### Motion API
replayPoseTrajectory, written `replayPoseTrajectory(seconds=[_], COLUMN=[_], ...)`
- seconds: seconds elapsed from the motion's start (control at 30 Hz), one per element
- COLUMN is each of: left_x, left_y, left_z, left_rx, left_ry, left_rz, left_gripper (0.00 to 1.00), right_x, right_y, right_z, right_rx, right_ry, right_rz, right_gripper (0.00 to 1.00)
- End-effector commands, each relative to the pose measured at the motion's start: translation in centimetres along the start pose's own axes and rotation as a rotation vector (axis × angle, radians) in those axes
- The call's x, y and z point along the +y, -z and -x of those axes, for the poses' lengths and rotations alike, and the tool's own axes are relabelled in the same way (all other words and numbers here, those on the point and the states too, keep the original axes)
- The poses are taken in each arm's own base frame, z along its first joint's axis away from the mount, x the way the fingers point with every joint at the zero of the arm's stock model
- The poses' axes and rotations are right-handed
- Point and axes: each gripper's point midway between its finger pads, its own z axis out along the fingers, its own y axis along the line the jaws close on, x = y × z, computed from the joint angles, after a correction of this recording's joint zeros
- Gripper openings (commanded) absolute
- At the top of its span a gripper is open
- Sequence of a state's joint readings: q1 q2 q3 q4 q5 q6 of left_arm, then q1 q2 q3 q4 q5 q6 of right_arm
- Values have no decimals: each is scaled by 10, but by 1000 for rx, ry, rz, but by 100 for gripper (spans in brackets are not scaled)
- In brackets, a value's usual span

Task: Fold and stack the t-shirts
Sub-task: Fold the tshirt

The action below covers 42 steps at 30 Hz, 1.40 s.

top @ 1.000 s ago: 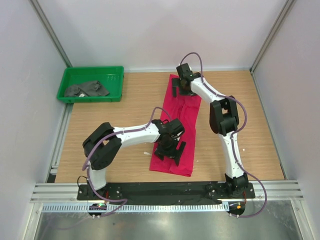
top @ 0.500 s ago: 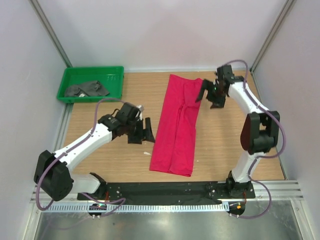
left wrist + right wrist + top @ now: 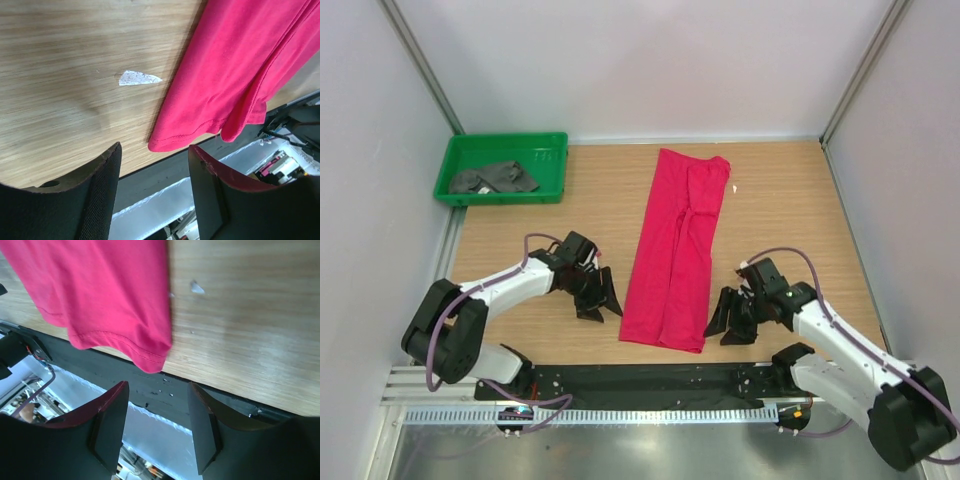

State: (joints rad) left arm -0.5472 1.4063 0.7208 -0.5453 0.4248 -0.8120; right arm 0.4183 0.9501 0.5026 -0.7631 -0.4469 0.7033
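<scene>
The crimson-red t-shirt (image 3: 678, 250) lies as a long narrow strip down the middle of the table, its hem end toward the arms. My left gripper (image 3: 600, 298) hovers open just left of the near left hem corner (image 3: 165, 142), with nothing between its fingers. To the right of the near right hem corner (image 3: 150, 360), my right gripper (image 3: 725, 322) is open and empty too. In the wrist views the left gripper (image 3: 155, 150) and right gripper (image 3: 158, 385) each look over the table's near edge. The dark grey t-shirt (image 3: 495, 178) lies crumpled in the tray.
The green tray (image 3: 455, 160) stands at the far left corner. A small white scrap (image 3: 140, 77) lies on the wood left of the red shirt, another scrap (image 3: 196, 287) lies to its right. The black base rail (image 3: 650, 380) runs along the near edge.
The right arm has swung toward the near end of the red shirt, all the way from its far end. Both pairs of jaws have narrowed. The shirt has stayed put.
</scene>
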Motion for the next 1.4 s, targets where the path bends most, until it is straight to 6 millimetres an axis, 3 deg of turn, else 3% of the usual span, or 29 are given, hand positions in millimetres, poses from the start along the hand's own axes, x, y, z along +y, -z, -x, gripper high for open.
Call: replayPoseTrajectory(seconds=[0.0,0.27,0.43,0.7,1.0,1.23,1.33,1.37], left_x=[-15,-6,3,28,36,43,46,45], left_y=[-3,-17,-29,-38,-44,-49,-51,-52], left_z=[-2,-13,-23,-38,-47,-44,-44,-43], left_rx=[25,65,113,130,156,144,145,140], left_ry=[-4,-7,1,42,45,49,42,39], left_rz=[-101,-124,-85,11,52,89,96,91], left_gripper=[57,64,66,59,63,58,51,44], right_x=[19,9,4,3,2,-2,-5,-7], right_y=[-4,-25,-34,-44,-48,-51,-53,-54], right_z=[-4,-17,-21,-22,-28,-30,-32,-34], right_rx=[-52,-24,-16,-1,25,25,30,32], right_ry=[-102,-167,-214,-244,-237,-245,-248,-250], right_rz=[128,147,150,173,171,165,162,159], right_gripper=[56,45,46,47,46,43,37,34])
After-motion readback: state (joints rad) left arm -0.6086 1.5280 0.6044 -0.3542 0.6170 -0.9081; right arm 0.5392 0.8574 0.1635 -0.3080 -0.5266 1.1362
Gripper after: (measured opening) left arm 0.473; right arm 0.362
